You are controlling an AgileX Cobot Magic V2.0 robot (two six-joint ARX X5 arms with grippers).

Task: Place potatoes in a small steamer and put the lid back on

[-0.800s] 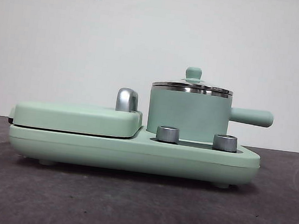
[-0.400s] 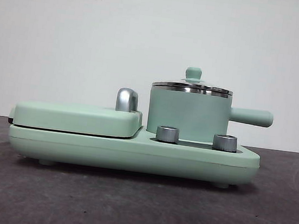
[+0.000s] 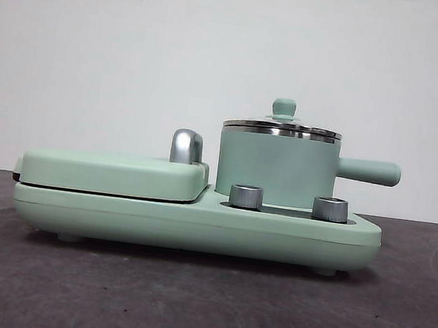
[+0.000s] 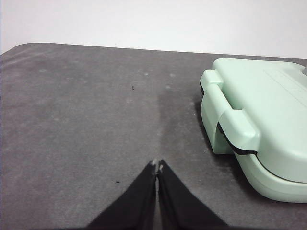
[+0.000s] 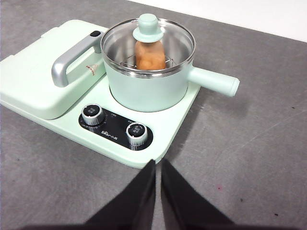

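The small steamer [image 3: 276, 169] [image 5: 146, 88] is a mint-green pot with a side handle; it stands on the right of the mint-green cooker base [image 3: 196, 221]. The glass lid [image 5: 147, 45] with its green knob [image 3: 283, 108] sits on the pot. Through the glass, the right wrist view shows the orange-brown potato [image 5: 150, 56] inside on a rack. My right gripper [image 5: 158, 163] is shut and empty, in front of the cooker. My left gripper [image 4: 157, 165] is shut and empty over bare table, beside the griddle end of the cooker [image 4: 259, 139].
The closed flat griddle cover [image 3: 114, 173] with its chrome handle [image 5: 72, 60] fills the cooker's left half. Two steel dials [image 5: 136, 132] sit on the front panel. Dark grey table [image 3: 201, 306] lies all round; a white wall stands behind.
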